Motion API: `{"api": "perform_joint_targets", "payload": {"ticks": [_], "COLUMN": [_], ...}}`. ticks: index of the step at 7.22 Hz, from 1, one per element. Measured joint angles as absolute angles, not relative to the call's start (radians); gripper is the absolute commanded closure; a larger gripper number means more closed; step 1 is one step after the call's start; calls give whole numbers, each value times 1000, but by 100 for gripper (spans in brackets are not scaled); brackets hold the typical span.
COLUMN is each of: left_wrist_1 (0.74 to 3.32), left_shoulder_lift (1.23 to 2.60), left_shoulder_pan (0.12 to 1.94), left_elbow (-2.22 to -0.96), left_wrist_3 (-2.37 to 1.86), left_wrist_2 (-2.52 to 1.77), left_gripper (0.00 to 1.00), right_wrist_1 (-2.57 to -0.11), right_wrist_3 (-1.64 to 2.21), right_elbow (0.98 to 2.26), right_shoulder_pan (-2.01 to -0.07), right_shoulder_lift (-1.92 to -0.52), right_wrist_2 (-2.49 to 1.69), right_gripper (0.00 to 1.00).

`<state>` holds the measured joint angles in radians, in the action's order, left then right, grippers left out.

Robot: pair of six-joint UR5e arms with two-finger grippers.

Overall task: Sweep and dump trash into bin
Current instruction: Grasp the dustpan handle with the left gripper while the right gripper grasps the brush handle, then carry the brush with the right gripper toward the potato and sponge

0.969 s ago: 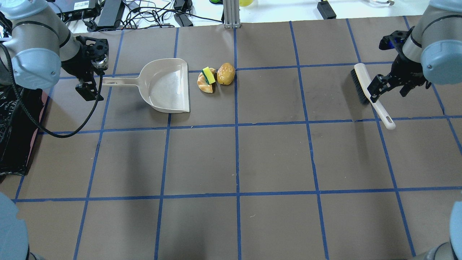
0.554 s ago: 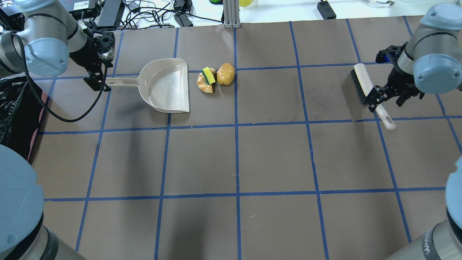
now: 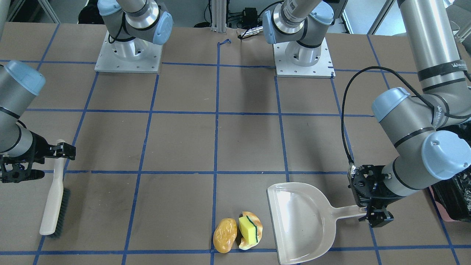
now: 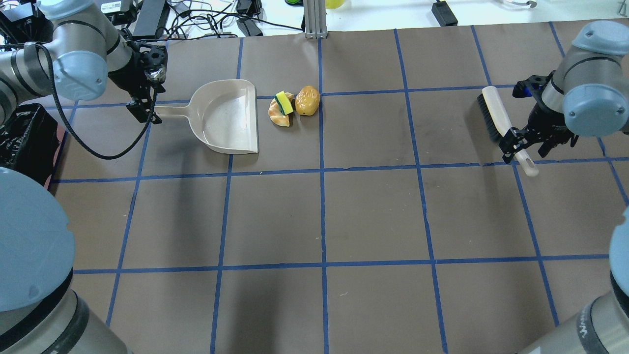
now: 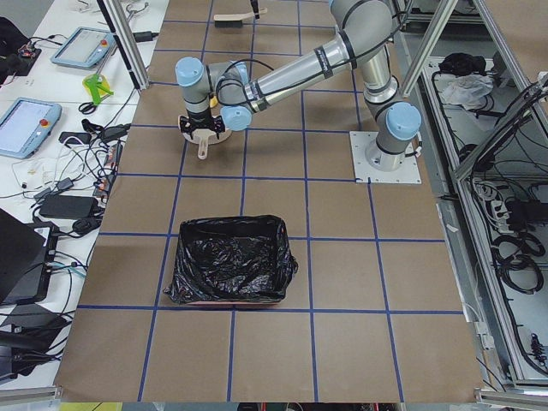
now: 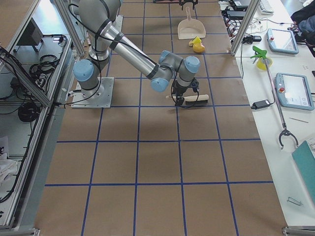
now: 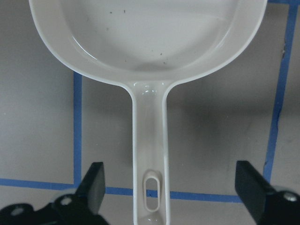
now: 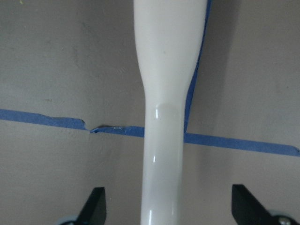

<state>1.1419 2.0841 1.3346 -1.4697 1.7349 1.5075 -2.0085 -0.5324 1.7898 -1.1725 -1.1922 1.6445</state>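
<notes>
The trash lies together just off the dustpan's mouth: a potato-like lump (image 4: 307, 100), a bread crescent (image 4: 279, 118) and a yellow sponge (image 4: 283, 103) leaning on the crescent. The beige dustpan (image 4: 226, 115) lies flat and empty. My left gripper (image 4: 146, 105) is open, and its fingers (image 7: 93, 183) hover above the end of the dustpan handle (image 7: 150, 159) without touching it. My right gripper (image 4: 521, 142) is open astride the white handle (image 8: 164, 140) of the brush (image 4: 494, 113). The bin (image 5: 229, 270), lined with a black bag, stands near the table's left end.
Cables and power bricks (image 4: 206, 19) lie beyond the table's far edge, and a metal post (image 4: 314, 19) stands at its middle. The bin's bag (image 4: 24, 137) shows at the overhead view's left edge, beside my left arm.
My left gripper has moved right and farther away, over the end of the dustpan handle. My right gripper has slid along the brush handle toward its end. Trash, dustpan and brush have not moved.
</notes>
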Motion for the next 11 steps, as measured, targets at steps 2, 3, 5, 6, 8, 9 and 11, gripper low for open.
{"api": "perform_joint_targets", "payload": {"ticks": [2, 3, 5, 6, 8, 9, 11], "left_wrist_1": [1142, 1142, 1142, 1140, 1135, 1134, 1133], "left_shoulder_lift": [2100, 2109, 2122, 2130, 2147, 2151, 2154], "left_shoulder_pan": [1341, 1340, 1334, 1332, 1331, 1331, 1331], "left_elbow": [-1453, -1451, -1449, -1448, -1449, -1449, -1453], "left_wrist_3": [1733, 1736, 1738, 1734, 1725, 1718, 1714], "left_wrist_2": [1511, 1514, 1523, 1531, 1538, 1540, 1541], "left_gripper": [2, 2, 2, 2, 2, 2, 9], "right_wrist_1": [-2015, -2017, -2017, -2015, -2011, -2007, -2000], "right_wrist_3": [-530, -530, -528, -528, -522, -503, -434], "right_elbow": [1789, 1784, 1777, 1769, 1745, 1725, 1702], "right_shoulder_pan": [-1172, -1172, -1172, -1172, -1175, -1181, -1224], "right_shoulder_lift": [-1192, -1192, -1193, -1193, -1199, -1201, -1199], "right_wrist_2": [1642, 1642, 1641, 1639, 1633, 1621, 1578], "right_gripper": [96, 100, 100, 100, 100, 100, 100]}}
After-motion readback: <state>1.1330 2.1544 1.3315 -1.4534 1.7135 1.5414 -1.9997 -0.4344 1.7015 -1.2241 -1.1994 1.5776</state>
